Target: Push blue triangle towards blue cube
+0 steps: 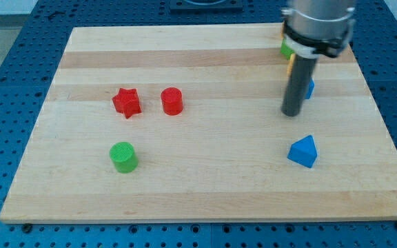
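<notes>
The counter (205, 172) is a pale wooden board filling most of the view, set on a blue perforated bench. Over its upper right hangs the arm (319, 24), a grey housing with a dark band, and from it the rod drops straight down to my tip (292, 114), which rests on the wood. This tool is a plain rod with nothing to spread or close, so no apart-or-together state applies to it.

Next in size are the blocks. The blue triangle (303, 151), the piece to be moved, sits toward the view's lower right, below my tip and slightly right of it, apart from it with bare wood between. The blue cube (310, 88) shows only as a sliver just right of the rod, mostly hidden behind it. My tip therefore stands between the two blue pieces, which I judge is the wrong side for pushing: it would need to come round below the triangle so that the shove runs toward the view's top.

On the left, well apart from all this, a red star (126, 102) and a red cylinder (172, 101) sit side by side, with a green cylinder (123, 156) below them.

Smallest are a green scrap (286, 48) and a yellow scrap (290, 63) peeking from behind the arm; their shapes cannot be told.
</notes>
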You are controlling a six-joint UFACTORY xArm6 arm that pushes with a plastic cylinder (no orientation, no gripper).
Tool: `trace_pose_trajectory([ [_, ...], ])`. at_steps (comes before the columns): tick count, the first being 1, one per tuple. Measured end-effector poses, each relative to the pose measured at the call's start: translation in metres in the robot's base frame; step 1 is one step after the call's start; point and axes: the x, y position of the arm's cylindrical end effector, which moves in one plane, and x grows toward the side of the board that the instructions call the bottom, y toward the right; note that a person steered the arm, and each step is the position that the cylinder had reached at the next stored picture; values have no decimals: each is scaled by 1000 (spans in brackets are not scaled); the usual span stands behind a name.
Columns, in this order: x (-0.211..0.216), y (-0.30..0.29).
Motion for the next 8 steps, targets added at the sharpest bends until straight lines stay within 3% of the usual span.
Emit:
trace_pose_trajectory([
  [2,53,73],
  [3,109,75],
  [4,127,62],
  [6,110,-20],
  [8,97,-44],
])
